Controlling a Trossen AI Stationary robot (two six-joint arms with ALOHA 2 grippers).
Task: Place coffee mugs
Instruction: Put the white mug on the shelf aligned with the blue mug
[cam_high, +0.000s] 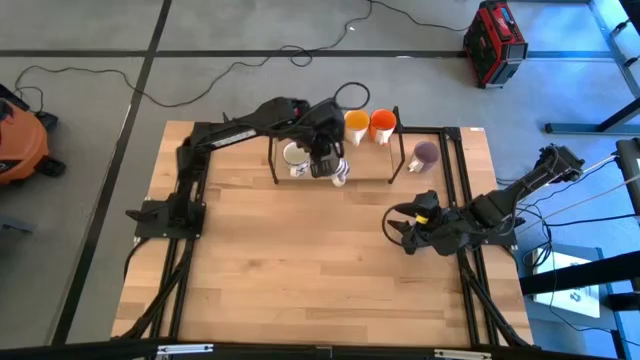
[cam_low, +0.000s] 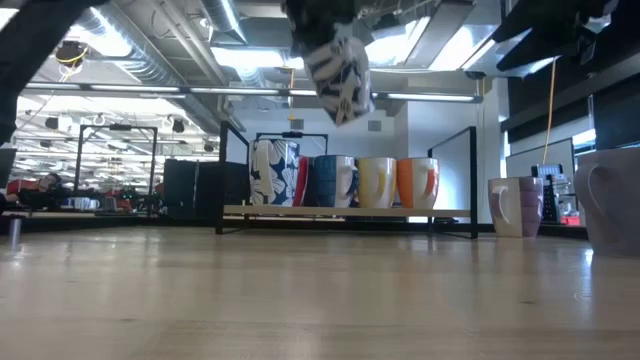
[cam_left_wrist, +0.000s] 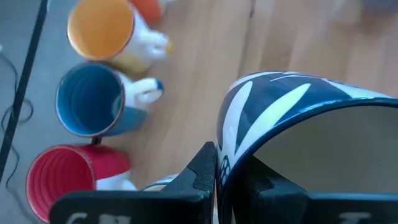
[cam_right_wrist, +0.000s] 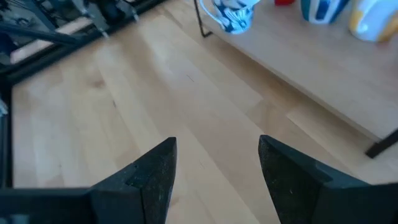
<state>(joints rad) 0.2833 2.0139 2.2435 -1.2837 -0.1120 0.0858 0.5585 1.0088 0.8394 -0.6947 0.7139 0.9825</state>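
Note:
My left gripper (cam_high: 326, 163) is at the low wooden shelf (cam_high: 370, 165) by the table's far edge, shut on a white mug with dark blue leaves (cam_low: 340, 70), which hangs high above the shelf. On the shelf stand another patterned mug (cam_low: 272, 172), a red mug (cam_low: 302, 180), a blue mug (cam_low: 333, 180), a yellow-orange mug (cam_low: 375, 182) and an orange mug (cam_low: 417, 182), all on their bases. A dull purple mug (cam_high: 425, 154) stands on the table to the right of the shelf. My right gripper (cam_high: 400, 226) is open over the table's right part, touching nothing. My left gripper holds the patterned mug by its rim wall (cam_left_wrist: 222, 165), one finger (cam_left_wrist: 200, 169) outside the mug and the other (cam_left_wrist: 264, 180) inside it. The fingers come from above. The mug is lifted clear and hangs tilted below the gripper (cam_low: 340, 70).
A black frame (cam_high: 455, 160) runs along the table's sides and far edge. A grey mug (cam_low: 612, 200) stands close to the low camera at the right. Bare wood (cam_high: 300, 260) fills the middle and near part of the table. Cables and a red case (cam_high: 494, 40) lie on the floor.

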